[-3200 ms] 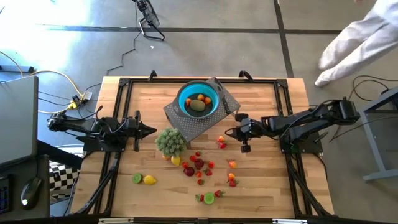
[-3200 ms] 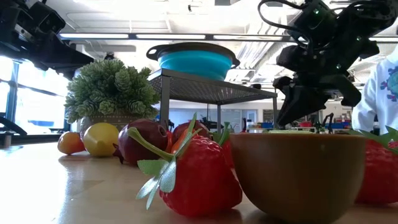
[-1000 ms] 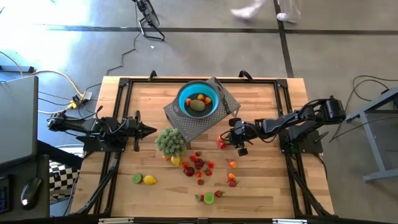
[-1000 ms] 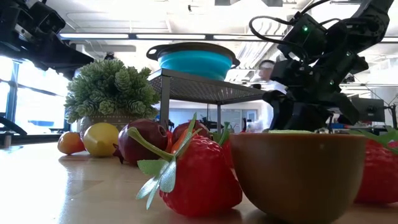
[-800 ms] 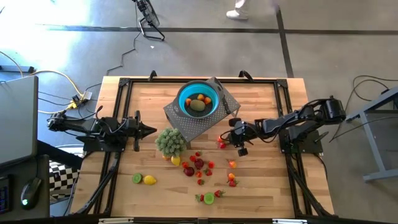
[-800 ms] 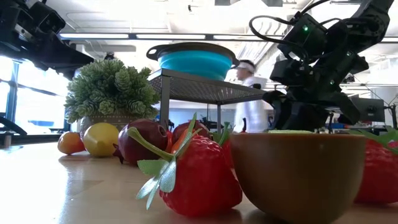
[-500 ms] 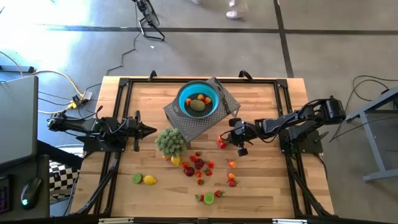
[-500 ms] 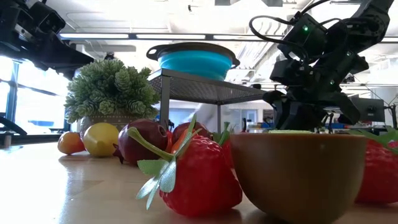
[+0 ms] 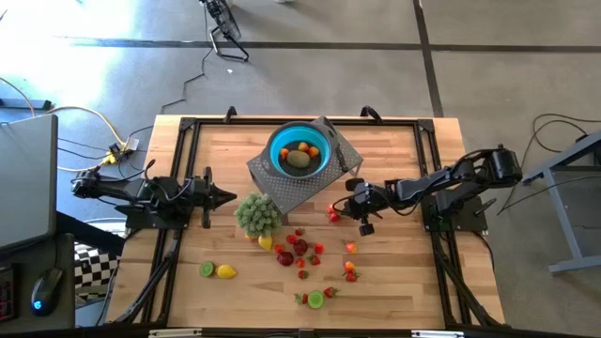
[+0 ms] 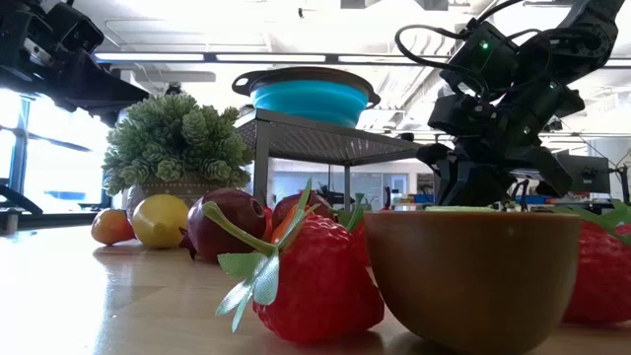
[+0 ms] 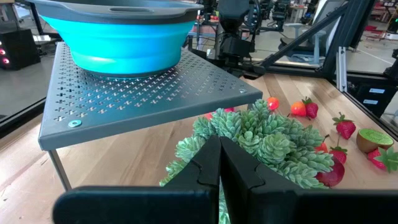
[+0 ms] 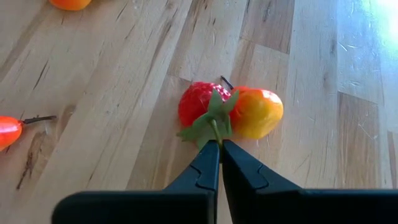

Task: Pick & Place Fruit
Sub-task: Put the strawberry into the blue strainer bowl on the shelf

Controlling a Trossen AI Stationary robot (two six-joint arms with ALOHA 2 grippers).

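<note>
High view, left to right: left gripper waits pressed shut beside the plant; right gripper, right of the plant, pinches a strawberry by its stem, likely to lift it. Only the right wrist view shows that pinch and the peach touching the strawberry.

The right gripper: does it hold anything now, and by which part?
The right gripper is shut on the green leafy top of a strawberry lying on the table. The left gripper is shut and holds nothing.
</note>
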